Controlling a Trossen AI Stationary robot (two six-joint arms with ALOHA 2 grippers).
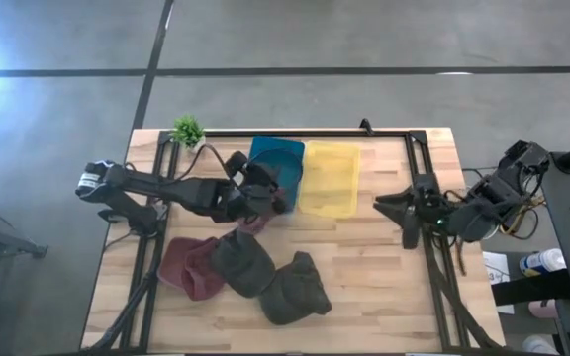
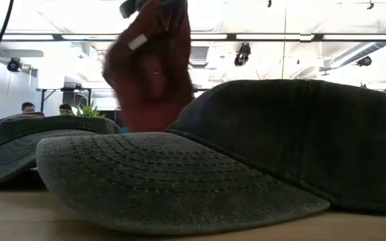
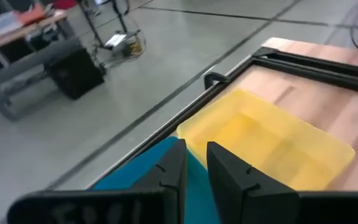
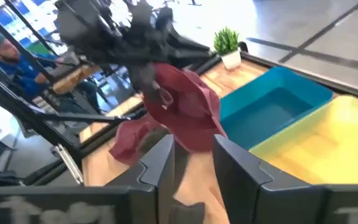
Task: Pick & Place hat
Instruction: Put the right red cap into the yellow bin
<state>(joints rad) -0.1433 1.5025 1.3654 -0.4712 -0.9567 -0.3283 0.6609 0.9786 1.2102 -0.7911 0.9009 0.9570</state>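
A maroon hat (image 4: 188,115) hangs from my left gripper (image 3: 194,177), which is shut on it just on the near side of the blue bin (image 1: 277,161). The low view shows the same hat (image 2: 149,67) dangling above the table. A yellow bin (image 1: 329,178) stands to the right of the blue one. A second maroon hat (image 1: 188,265), a dark grey hat (image 1: 243,262) and a dark olive hat (image 1: 295,289) lie flat on the wood near the front. My right gripper (image 1: 404,210) waits open at the table's right side, holding nothing. My left gripper holds the maroon hat by its top part (image 4: 160,81), coming at it roughly level from the table's left. The hat hangs slack below the fingers, clear of the table. The left wrist view shows no cloth between the fingertips, so the kind of hold cannot be told.
A small potted plant (image 1: 187,130) stands at the far left corner. A black metal frame (image 1: 404,133) runs along the table's far and side edges. Bare wood lies between the yellow bin and my right gripper. People sit in the room beyond (image 2: 27,107).
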